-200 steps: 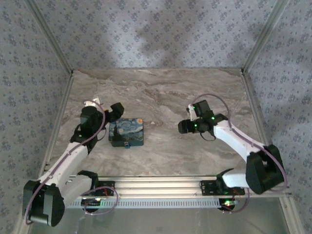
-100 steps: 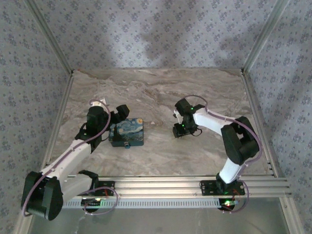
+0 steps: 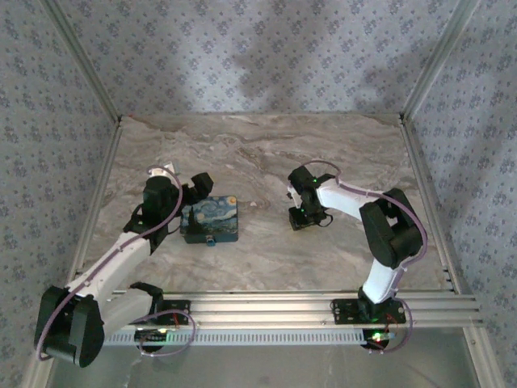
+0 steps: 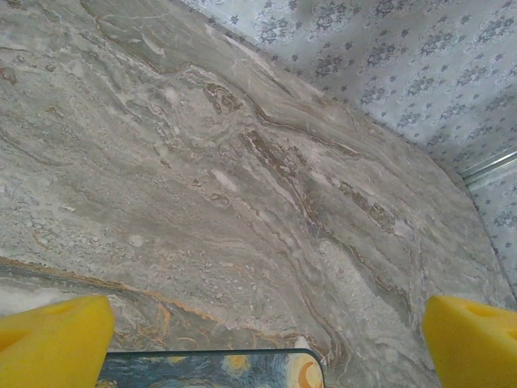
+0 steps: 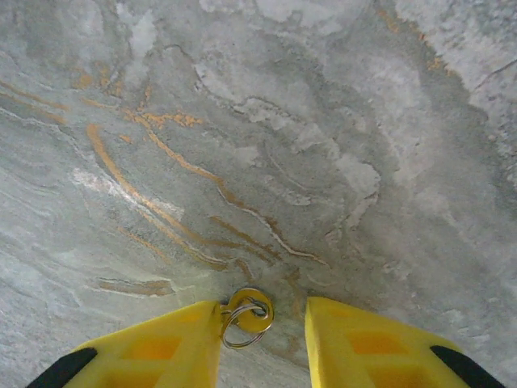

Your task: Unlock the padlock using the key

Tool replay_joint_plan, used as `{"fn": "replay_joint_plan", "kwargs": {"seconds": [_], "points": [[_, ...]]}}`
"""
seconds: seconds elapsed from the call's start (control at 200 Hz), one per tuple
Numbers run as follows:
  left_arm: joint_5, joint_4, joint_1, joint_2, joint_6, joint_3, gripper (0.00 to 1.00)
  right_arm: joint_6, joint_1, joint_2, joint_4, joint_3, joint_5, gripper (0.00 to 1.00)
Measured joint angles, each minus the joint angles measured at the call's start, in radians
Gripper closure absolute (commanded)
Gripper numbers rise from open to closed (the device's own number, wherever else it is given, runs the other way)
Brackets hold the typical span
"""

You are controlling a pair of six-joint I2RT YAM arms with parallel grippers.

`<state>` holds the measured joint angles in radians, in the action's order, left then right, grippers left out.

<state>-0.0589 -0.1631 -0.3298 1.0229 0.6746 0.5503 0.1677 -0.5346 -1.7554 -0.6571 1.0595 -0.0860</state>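
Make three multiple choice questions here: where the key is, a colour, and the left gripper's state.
1. The key lies: A between the fingers of the right gripper; B on the box; C by the far wall.
2. The right gripper's fingers are: A red; B yellow; C green.
3. The left gripper is: A shut on the key; B open; C shut on the box.
Answers: A, the key sits in their gap; B, both show yellow; B, its fingers stand wide apart.

Lab test cell: marble-look table (image 3: 266, 153), wallpapered panels (image 3: 266, 56), aluminium frame (image 3: 85, 69).
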Motion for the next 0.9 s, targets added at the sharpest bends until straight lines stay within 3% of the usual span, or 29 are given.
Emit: {"fn": "replay_joint_plan", "kwargs": {"seconds": [0.7,0.899], "points": [[0.0,0.007,-0.005,-0.002,-0.005,0.0,0.02,0.002,-0.001,0.002,-0.003,0.0,-0.005,1.0],[-0.006,0.006,-0.005,-0.011,-0.011,0.0,0.02,0.009,0.006,0.016,0.014,-0.016,-0.051,1.0]]}}
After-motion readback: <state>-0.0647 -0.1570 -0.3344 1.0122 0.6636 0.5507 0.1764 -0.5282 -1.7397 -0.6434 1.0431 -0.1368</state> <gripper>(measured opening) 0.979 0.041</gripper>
